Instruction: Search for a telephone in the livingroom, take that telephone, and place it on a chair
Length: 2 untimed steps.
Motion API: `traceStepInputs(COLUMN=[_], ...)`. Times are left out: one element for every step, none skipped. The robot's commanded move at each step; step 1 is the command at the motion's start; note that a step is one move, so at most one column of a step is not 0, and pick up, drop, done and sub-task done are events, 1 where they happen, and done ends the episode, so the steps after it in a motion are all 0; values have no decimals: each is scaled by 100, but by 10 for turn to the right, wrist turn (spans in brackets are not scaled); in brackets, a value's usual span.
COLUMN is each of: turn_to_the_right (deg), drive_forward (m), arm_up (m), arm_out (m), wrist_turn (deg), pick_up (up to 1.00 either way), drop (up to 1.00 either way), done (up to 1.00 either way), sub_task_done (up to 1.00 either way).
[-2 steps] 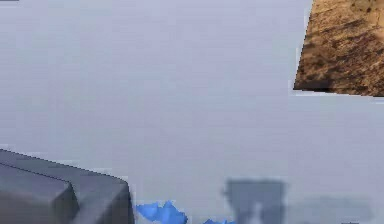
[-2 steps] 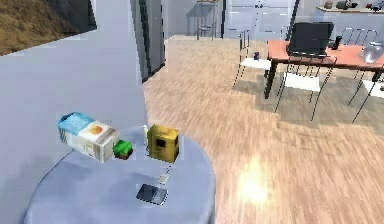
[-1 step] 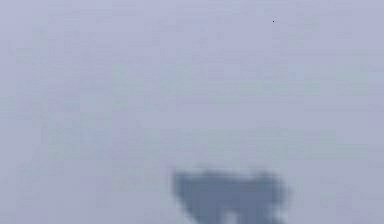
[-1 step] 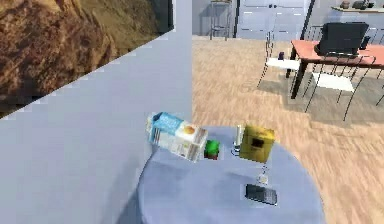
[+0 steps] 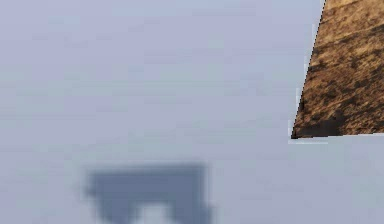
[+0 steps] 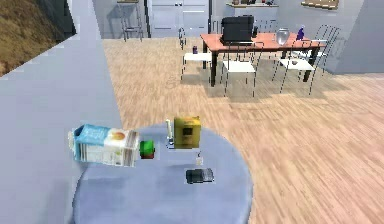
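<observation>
Wooden flooring [image 6: 300,130] runs back to a dining table [image 6: 262,42] ringed by chairs [image 6: 240,65]. Nearer, a round grey-blue table [image 6: 232,192] carries a carton [image 6: 103,146] lying on its side and a yellow box [image 6: 187,131] standing upright. A small dark telephone [image 6: 200,176] lies flat toward the table's near edge, just in front of the box and apart from it. State of the jaws, and the telephone's position relative to them: cannot tell.

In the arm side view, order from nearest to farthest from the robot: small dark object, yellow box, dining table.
1. small dark object, on the round table's near side.
2. yellow box, just behind it.
3. dining table, far across the room.
</observation>
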Motion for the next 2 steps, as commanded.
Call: traceStepInputs(turn_to_the_right=[0, 0], drive_forward=[0, 0], arm_up=[50, 38], arm_out=[0, 0], wrist_turn=[0, 0], pick_up=[0, 0], drop=[0, 0], done=[0, 0], sub_task_done=[0, 0])
